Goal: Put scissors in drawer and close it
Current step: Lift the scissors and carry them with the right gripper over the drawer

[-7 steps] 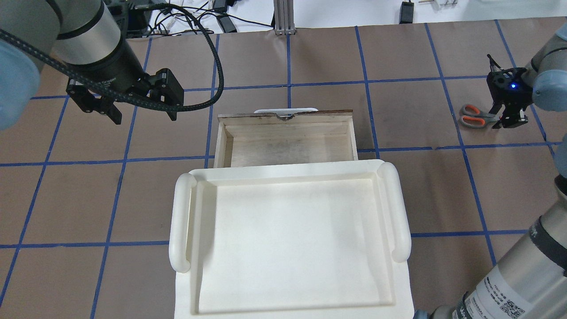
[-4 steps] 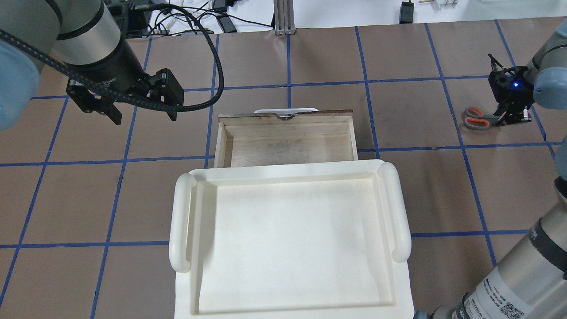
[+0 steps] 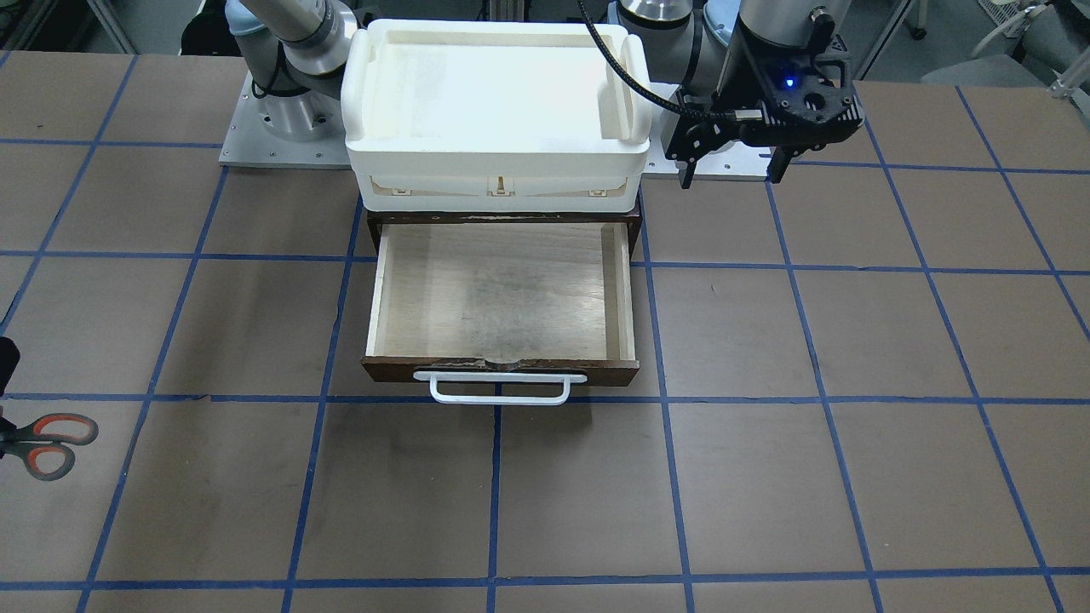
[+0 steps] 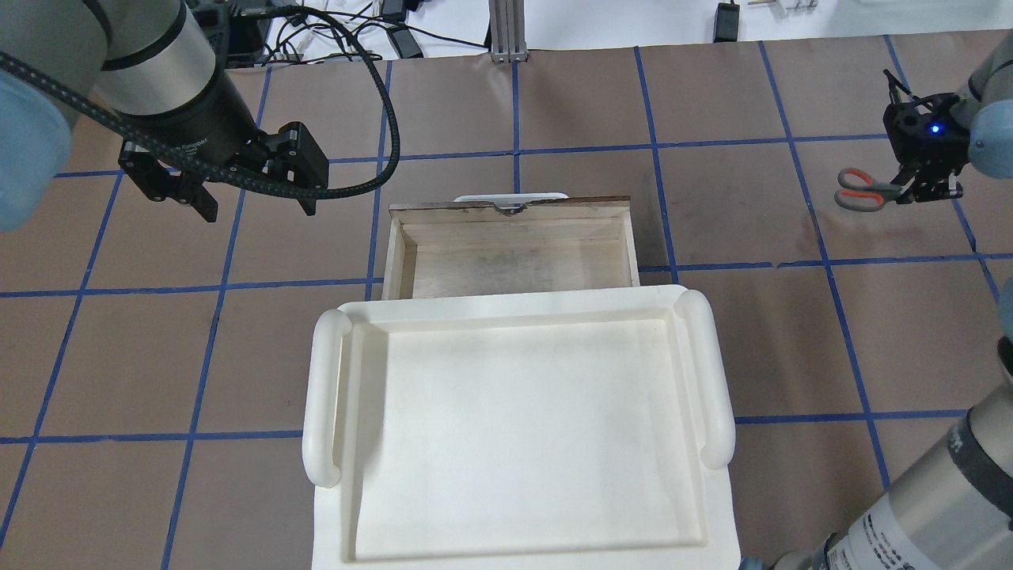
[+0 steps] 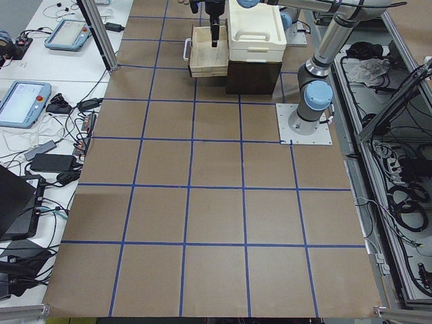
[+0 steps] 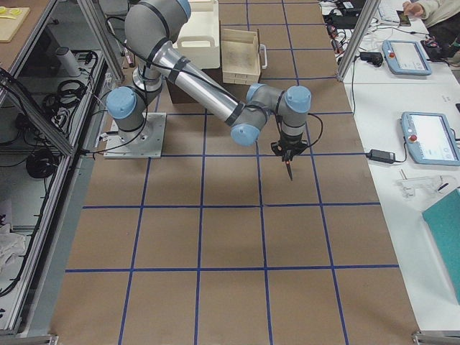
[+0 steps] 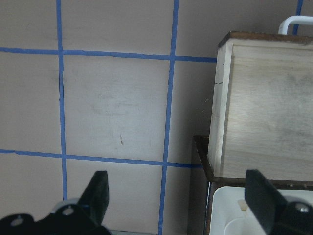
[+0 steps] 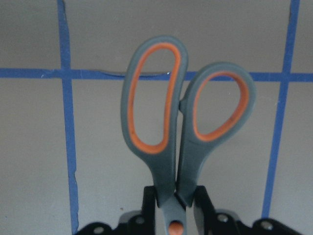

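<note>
The scissors (image 4: pixel 861 190), with grey-and-orange handles, are at the far right of the table. My right gripper (image 4: pixel 922 190) is shut on them near the pivot. In the right wrist view the handles (image 8: pixel 181 132) stick out past the fingertips, over the table, and the blades are hidden. The scissors also show at the left edge of the front-facing view (image 3: pixel 47 443). The wooden drawer (image 4: pixel 514 261) stands pulled out and empty, with its white handle (image 3: pixel 500 389) toward the far side. My left gripper (image 4: pixel 255 209) is open and empty, left of the drawer; it also shows from the front (image 3: pixel 731 174).
A cream-white bin (image 4: pixel 324 396) sits on top of the dark cabinet (image 3: pixel 502 220) that holds the drawer. The table is brown with blue tape lines. Cables and devices lie past its far edge (image 4: pixel 332 32).
My right gripper has closed on the scissors and carried them up and slightly to the right in the overhead view. The left arm and the drawer have not moved.
</note>
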`<action>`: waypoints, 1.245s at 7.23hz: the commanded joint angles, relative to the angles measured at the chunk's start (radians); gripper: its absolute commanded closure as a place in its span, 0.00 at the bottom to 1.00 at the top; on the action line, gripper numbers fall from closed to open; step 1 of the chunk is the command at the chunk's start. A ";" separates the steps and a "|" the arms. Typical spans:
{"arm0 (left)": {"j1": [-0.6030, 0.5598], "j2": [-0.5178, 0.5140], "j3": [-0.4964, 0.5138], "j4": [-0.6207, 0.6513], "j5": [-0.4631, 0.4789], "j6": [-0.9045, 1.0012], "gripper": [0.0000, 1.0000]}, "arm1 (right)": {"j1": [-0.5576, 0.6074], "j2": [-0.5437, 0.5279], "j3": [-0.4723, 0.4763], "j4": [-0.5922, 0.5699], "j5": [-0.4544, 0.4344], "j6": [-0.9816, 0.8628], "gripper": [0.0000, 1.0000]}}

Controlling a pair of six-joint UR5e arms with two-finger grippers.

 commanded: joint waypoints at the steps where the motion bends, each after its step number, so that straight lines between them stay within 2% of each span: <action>1: 0.000 0.000 0.000 0.000 0.001 0.000 0.00 | 0.124 -0.136 0.000 0.121 0.004 0.071 1.00; 4: 0.000 0.000 0.000 0.000 0.001 0.000 0.00 | 0.326 -0.209 -0.001 0.193 0.002 0.253 1.00; 9: 0.000 0.000 0.000 0.000 0.001 0.000 0.00 | 0.648 -0.217 0.000 0.239 -0.013 0.699 1.00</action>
